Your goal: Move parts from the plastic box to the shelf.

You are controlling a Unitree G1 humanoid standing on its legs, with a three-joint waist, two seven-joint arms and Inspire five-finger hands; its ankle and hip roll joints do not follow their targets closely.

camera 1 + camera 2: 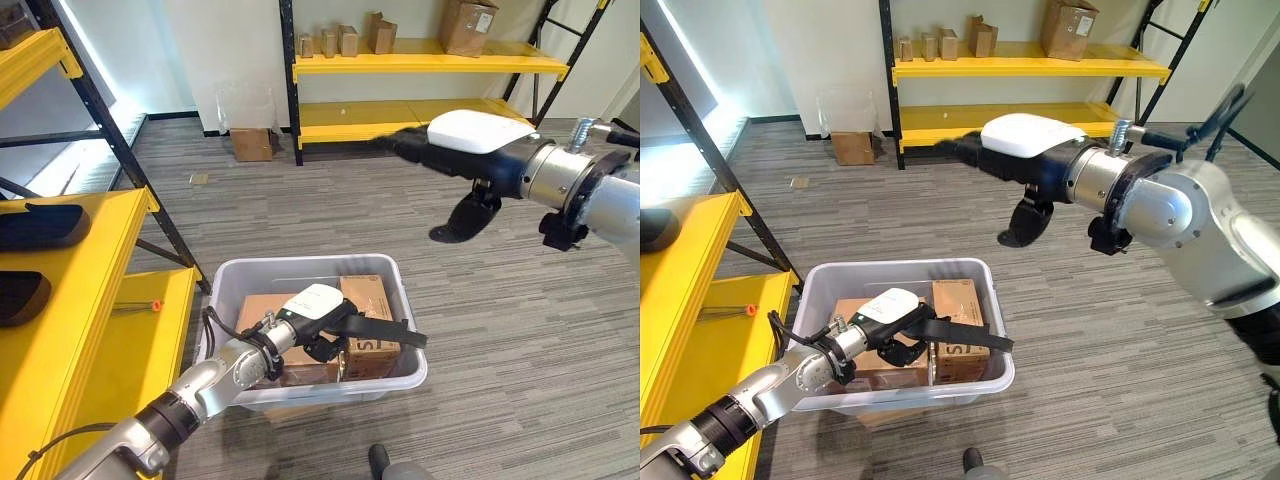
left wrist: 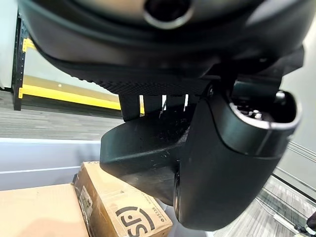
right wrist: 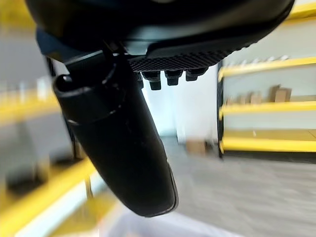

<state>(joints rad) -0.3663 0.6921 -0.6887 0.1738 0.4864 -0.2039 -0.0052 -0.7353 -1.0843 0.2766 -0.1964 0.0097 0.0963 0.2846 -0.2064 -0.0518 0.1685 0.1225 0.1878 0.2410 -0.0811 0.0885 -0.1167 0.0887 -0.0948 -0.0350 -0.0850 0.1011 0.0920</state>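
Grey carpeted floor (image 1: 400, 220) under white plastic box (image 1: 392, 375), small cardboard box (image 1: 250, 144).

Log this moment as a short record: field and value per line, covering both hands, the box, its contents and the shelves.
left hand: over the plastic box, fingers closed, reaching across the cardboard boxes, holding a black object
right hand: raised in the air above the floor, fingers straight, holding nothing
plastic box: grey, on the floor beside the near shelf
cardboard boxes: inside the plastic box, none lifted yet
near shelf: yellow, on the robot's left
far shelf: yellow, by the back wall, several cartons on it
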